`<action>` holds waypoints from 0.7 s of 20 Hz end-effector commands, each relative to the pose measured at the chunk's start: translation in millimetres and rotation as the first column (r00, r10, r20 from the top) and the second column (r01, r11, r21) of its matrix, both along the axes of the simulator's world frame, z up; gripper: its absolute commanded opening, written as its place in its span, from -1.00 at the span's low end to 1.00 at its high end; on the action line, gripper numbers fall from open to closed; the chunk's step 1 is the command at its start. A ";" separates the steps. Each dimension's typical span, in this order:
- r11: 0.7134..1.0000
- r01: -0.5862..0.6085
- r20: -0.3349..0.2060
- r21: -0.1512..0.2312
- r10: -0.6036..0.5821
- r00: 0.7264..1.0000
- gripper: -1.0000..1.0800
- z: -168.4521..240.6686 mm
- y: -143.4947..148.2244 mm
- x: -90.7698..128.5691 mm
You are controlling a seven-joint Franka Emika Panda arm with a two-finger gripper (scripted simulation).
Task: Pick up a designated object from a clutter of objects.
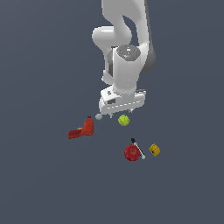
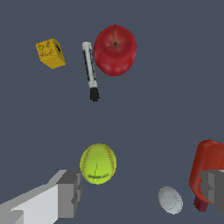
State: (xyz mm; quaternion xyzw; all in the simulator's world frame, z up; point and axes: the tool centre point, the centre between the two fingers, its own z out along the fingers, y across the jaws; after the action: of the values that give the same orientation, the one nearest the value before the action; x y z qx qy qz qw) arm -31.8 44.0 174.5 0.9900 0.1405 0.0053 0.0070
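Observation:
The yellow-green ball with faint seam lines lies on the dark floor just below my hand. In the wrist view the ball sits between my fingers, close to one grey fingertip and apart from it. My gripper is open and empty, and it hangs above the floor over the ball. The other fingertip is in front of the red bottle-like shape. The tiny grey sphere lies between the ball and that bottle.
The red bottle-like shape lies toward the exterior view's left, with the tiny grey sphere beside it. The red round object, the black-white stick and the yellow cube lie together further from the arm.

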 end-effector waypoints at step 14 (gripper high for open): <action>0.983 -0.184 -0.012 0.011 0.184 0.983 0.92 -79.8 27.1 -53.0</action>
State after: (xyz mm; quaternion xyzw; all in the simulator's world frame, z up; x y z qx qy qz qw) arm -82.1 69.9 98.0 0.9739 0.2271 -0.0001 0.0009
